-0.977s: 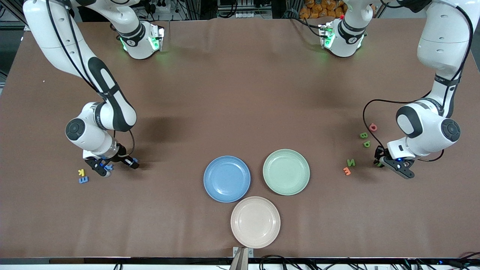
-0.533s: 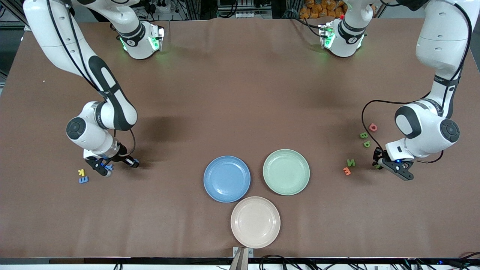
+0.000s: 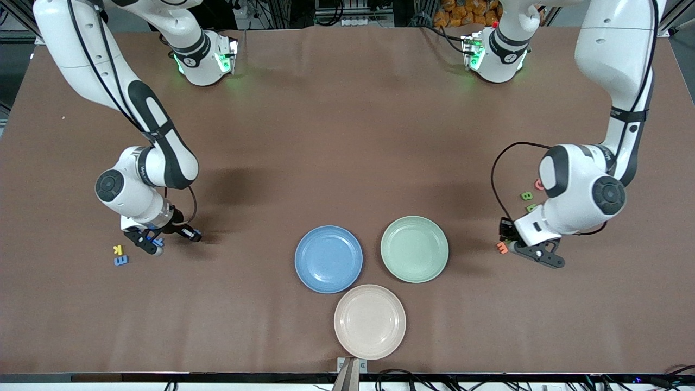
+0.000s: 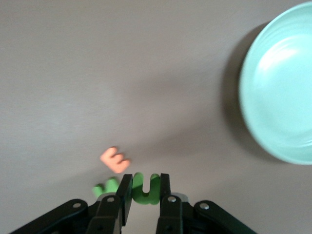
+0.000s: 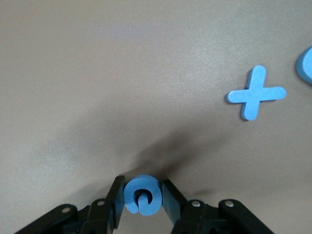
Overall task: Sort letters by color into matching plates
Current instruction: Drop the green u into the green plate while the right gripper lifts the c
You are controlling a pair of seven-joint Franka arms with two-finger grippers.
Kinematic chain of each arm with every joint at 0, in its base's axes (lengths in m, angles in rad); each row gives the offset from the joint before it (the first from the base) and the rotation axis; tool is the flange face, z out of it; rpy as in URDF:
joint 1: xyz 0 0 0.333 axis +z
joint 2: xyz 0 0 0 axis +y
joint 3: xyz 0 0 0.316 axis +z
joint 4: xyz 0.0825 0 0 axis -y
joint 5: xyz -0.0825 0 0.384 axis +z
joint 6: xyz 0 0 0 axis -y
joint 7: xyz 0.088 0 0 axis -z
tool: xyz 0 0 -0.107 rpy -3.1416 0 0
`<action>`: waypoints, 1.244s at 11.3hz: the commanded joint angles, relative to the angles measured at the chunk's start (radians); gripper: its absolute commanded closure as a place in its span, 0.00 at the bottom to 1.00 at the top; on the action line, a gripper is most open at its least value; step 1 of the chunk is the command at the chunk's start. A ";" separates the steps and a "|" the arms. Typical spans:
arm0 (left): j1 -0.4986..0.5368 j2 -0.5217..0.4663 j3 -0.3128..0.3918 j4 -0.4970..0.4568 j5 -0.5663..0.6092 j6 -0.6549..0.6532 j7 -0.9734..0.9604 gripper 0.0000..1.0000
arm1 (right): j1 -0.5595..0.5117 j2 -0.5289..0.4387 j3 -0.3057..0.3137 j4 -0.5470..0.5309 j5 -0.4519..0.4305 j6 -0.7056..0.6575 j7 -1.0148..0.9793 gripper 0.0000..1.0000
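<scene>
left gripper [image 4: 144, 197] up over the table toward the left arm's end, fingers pinched on a green letter [image 4: 146, 187], orange e [image 4: 115, 160] on the table beneath, green plate [image 3: 415, 248] near. right gripper [image 5: 142, 202] low toward the right arm's end, clamped round a curled blue letter [image 5: 142, 194]; blue plate [image 3: 328, 259] well apart.

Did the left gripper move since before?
Yes. The left gripper, shut on a green letter, has moved toward the green plate, now over the orange letter.
</scene>
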State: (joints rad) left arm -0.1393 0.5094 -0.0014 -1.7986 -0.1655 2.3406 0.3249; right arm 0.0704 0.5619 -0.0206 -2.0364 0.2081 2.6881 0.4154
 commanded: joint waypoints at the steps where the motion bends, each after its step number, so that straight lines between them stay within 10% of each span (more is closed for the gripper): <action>1: -0.023 0.004 -0.073 0.077 0.089 -0.082 -0.251 1.00 | -0.008 -0.011 -0.001 -0.021 -0.013 -0.008 -0.111 0.83; 14: -0.194 0.118 -0.112 0.186 0.086 -0.089 -0.540 1.00 | 0.067 -0.007 -0.001 0.206 0.010 -0.148 -0.127 0.84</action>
State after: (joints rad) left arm -0.3229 0.5796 -0.1126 -1.6730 -0.1046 2.2713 -0.1802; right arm 0.0946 0.5606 -0.0208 -1.9062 0.2127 2.6017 0.2030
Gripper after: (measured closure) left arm 0.736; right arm 0.626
